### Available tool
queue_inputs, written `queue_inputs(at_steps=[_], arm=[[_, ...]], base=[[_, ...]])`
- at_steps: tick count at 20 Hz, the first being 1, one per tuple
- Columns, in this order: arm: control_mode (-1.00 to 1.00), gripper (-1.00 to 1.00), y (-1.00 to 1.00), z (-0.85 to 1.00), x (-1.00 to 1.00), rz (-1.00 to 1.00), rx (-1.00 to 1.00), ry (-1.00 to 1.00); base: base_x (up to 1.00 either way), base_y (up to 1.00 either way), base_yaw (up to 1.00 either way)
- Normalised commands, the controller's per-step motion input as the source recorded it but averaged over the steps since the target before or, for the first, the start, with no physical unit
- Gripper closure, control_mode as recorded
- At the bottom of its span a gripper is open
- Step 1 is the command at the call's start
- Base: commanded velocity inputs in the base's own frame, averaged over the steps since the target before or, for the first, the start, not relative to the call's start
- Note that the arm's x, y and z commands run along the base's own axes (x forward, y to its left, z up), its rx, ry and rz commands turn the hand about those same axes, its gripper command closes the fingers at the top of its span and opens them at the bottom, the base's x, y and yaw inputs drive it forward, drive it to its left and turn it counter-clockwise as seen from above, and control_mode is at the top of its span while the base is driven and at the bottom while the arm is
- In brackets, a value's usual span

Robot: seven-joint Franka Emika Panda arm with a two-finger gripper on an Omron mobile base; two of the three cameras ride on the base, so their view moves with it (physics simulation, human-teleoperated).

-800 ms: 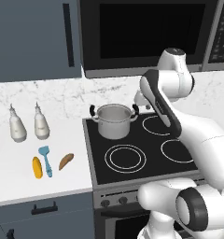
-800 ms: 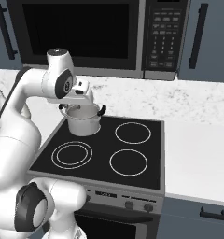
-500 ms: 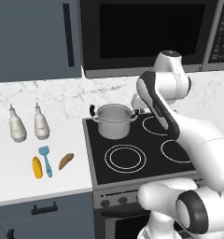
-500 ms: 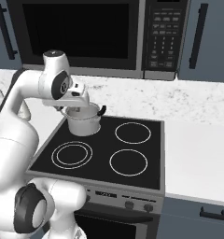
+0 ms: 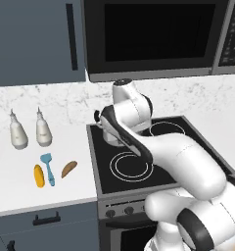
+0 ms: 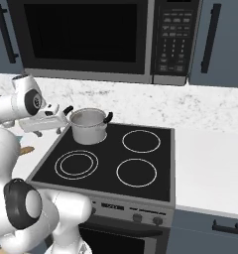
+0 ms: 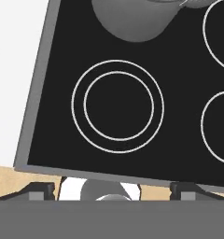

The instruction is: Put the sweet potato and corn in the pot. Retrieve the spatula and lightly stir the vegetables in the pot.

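Gripper (image 7: 111, 189) hangs over the cooktop with its fingers spread wide and nothing between them, looking down on the front left burner ring.

Largest first: the pot (image 6: 89, 125) stands on the rear burner just ahead of the hand, and as far as its rim lets one see (the inside is only partly visible) it looks empty. Well off to the hand's left, on the counter (image 5: 21, 166), lie the three small pieces in a row: the corn (image 5: 38, 175) farthest out, the spatula (image 5: 48, 168) in the middle, the sweet potato (image 5: 68, 168) nearest the stove.

So nothing of the task looks done yet: both vegetables are to be carried to the pot, then the spatula fetched for stirring.

A white marble counter flanks the black stove (image 6: 111, 163), under a microwave (image 6: 86, 39) and blue-grey cabinets (image 5: 36, 41); two bottles (image 5: 29, 130) stand by the wall.
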Motion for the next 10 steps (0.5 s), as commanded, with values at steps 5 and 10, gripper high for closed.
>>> queue_inputs(at_steps=[5, 10], arm=[[-1.00, -1.00, 0.37, -0.25, 0.03, 0.02, -0.04, 0.17], [-1.00, -1.00, 0.27, -0.22, 0.11, 0.00, -0.04, 0.02]], base=[[0.00, 0.00, 0.00], [0.00, 0.00, 0.00]])
